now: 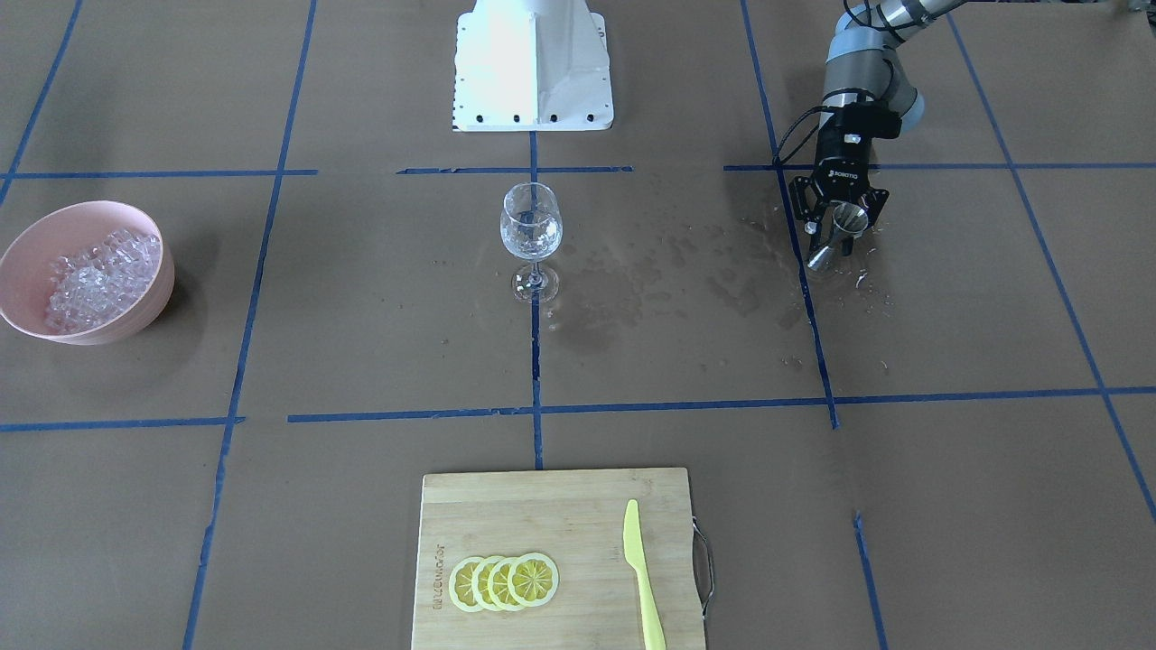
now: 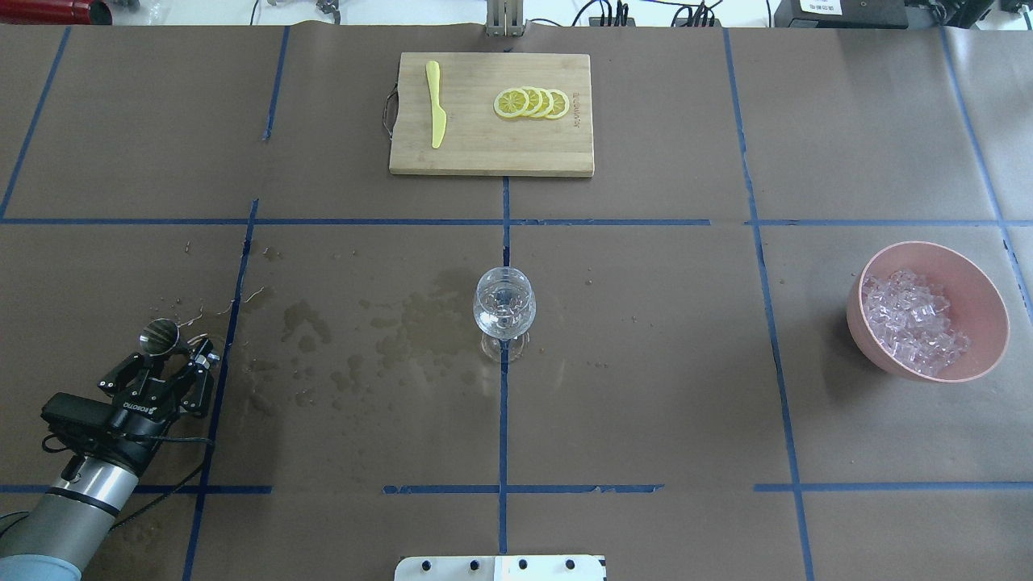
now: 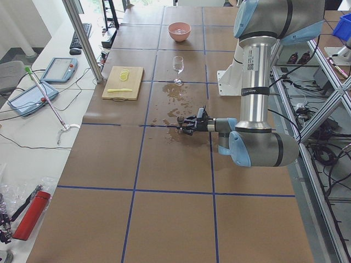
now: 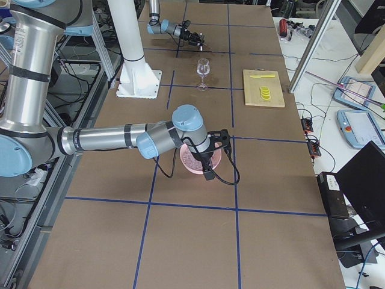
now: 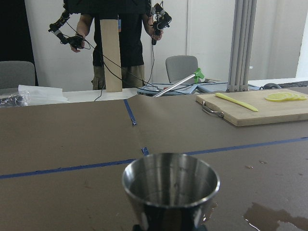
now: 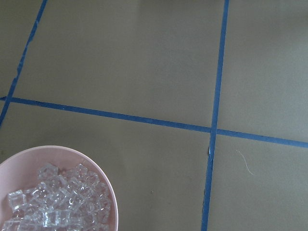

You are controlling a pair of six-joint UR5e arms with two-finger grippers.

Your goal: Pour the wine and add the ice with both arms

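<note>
While the left hand [image 1: 840,231] releases a steel measuring cup [image 2: 159,337] beside wet patches [image 1: 650,271] on the worktop [image 1: 948,496], the ice [image 1: 104,275] lies in the pink bowl [image 1: 32,248]; the right hand [image 4: 209,168] hangs over it, fingers wide open.

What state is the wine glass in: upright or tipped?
Upright: the wine glass stands on its foot on the table, stem vertical, rim up.

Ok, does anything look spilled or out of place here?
Yes. Wet patches darken the brown paper between the wine glass and the metal jigger being released by the left pincer, so liquid was probably spilled during pouring. Nothing else stands out.
</note>
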